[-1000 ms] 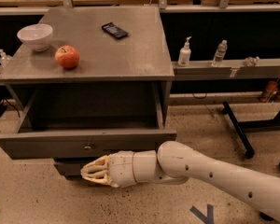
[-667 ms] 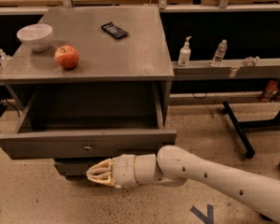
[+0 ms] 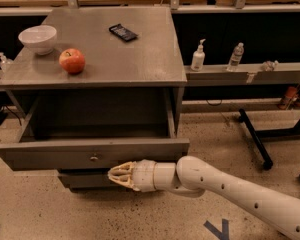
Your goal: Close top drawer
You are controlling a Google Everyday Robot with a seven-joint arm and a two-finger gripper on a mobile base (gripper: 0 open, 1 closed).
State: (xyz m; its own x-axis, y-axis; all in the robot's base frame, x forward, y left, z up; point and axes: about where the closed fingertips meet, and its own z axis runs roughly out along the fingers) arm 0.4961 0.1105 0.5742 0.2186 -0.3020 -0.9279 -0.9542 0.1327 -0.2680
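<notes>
The top drawer (image 3: 55,154) of the grey cabinet is pulled wide open, its inside dark and with nothing showing in it. Its flat grey front carries a small metal knob (image 3: 94,158) at centre. My gripper (image 3: 116,175), cream-coloured at the end of a white arm coming from the lower right, sits just below the drawer front's lower edge, slightly right of the knob. Its fingers lie close together and hold nothing. A lower drawer front (image 3: 82,180) shows partly behind the gripper.
On the cabinet top (image 3: 140,59) stand a white bowl (image 3: 38,38), a red apple (image 3: 72,61) and a black phone (image 3: 123,32). A shelf at right holds a pump bottle (image 3: 198,57) and a water bottle (image 3: 235,57). A black stand leg (image 3: 255,139) lies on the floor at right.
The gripper has moved to the right and down along the drawer front's lower edge. The drawer stays open as before.
</notes>
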